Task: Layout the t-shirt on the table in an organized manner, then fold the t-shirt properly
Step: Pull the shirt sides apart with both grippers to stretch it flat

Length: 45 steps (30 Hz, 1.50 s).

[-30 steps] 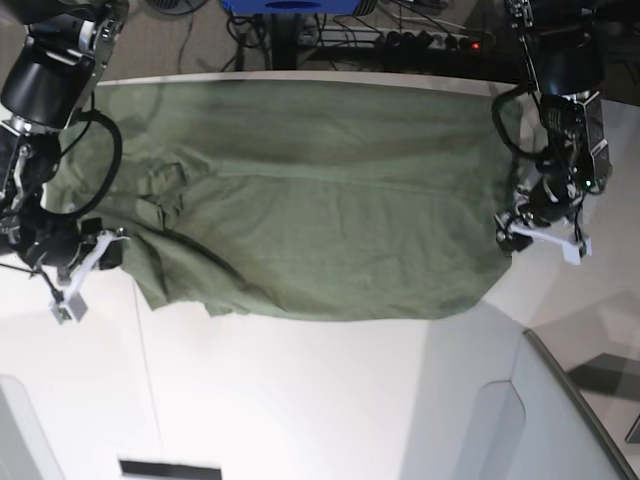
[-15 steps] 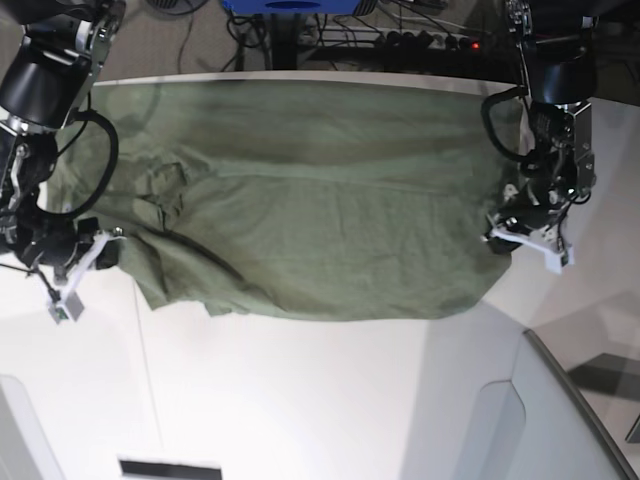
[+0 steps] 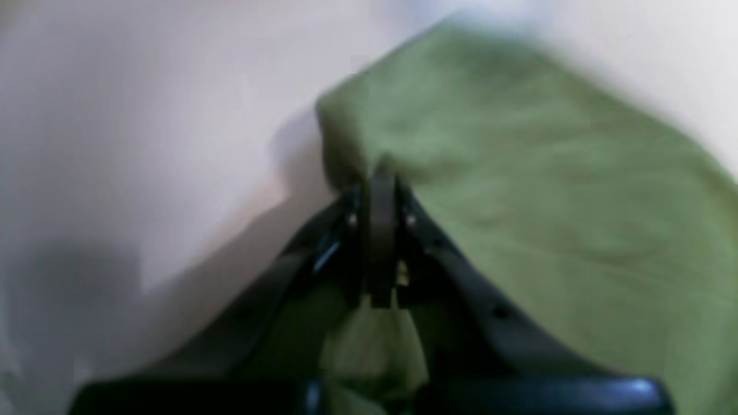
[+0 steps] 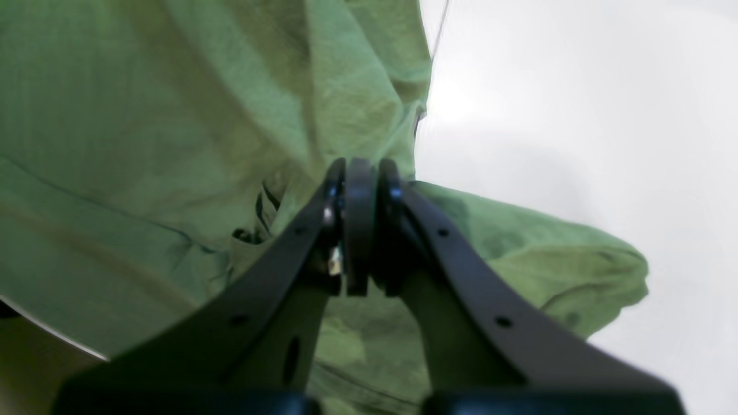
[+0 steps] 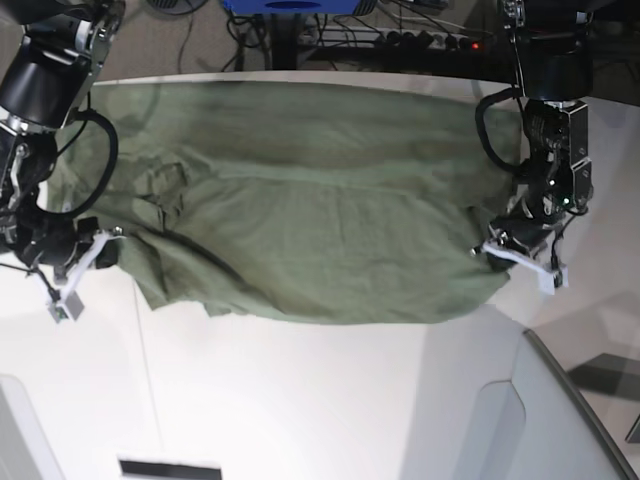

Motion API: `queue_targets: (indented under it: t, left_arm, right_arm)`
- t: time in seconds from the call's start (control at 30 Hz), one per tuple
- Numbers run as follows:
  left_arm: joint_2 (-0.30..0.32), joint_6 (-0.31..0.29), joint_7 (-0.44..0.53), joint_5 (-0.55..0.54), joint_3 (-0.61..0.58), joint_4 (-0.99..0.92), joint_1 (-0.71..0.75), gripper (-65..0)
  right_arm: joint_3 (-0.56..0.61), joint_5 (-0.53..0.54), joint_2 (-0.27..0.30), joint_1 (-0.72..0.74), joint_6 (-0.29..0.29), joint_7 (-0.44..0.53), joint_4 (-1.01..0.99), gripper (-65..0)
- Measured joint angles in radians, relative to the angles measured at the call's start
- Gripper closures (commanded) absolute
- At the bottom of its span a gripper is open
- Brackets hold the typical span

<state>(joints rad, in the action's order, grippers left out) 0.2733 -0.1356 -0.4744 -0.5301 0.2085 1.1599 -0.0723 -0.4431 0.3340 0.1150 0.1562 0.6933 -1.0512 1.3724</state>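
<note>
Since before, left gripper has clamped onto shirt's edge; right gripper grips the opposite end, shirt stretched lengthwise between them.

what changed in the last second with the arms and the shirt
The left pincer slid inward onto the t-shirt and shut on its side edge, nudging that edge slightly inward. The right pincer stayed clamped on the opposite edge, and the rest of the shirt lay unchanged on the table.
</note>
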Motion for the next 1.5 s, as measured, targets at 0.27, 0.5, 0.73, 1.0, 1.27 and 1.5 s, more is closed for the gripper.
queue_targets:
  t: [0.27, 0.5, 0.73, 1.0, 1.27, 1.5]
  left_arm:
    - [-0.034, -0.003, -0.010, 0.269, -0.141, 0.233, 0.135, 0.0]
    - [-0.043, -0.017, 0.000, 0.510, -0.212, 0.341, 0.288, 0.0]
    - [-0.049, -0.018, -0.008, 0.571, -0.199, 0.336, 0.341, 0.0]
    - [-0.053, -0.021, -0.114, 0.562, -0.176, 0.444, 0.338, -38.7]
    - [-0.089, -0.021, -0.157, 0.574, -0.056, 0.403, 0.199, -44.9]
    - [-0.087, -0.018, -0.164, 0.381, -0.057, 0.092, 0.013, -44.8]
  right_arm:
    - [0.000, 0.000, 0.000, -0.001, 0.000, 0.000, 0.000, -1.4]
    - [0.000, 0.000, 0.002, 0.000, 0.000, 0.000, 0.000, -1.4]
    - [0.000, 0.002, 0.000, 0.000, 0.000, 0.000, 0.000, -1.4]
    - [0.003, 0.003, 0.000, 0.000, 0.000, 0.000, 0.000, -1.4]
    - [0.003, 0.004, 0.001, 0.001, 0.000, -0.005, 0.000, -1.4]
    - [0.003, 0.003, 0.000, 0.001, 0.000, -0.008, 0.000, -1.4]
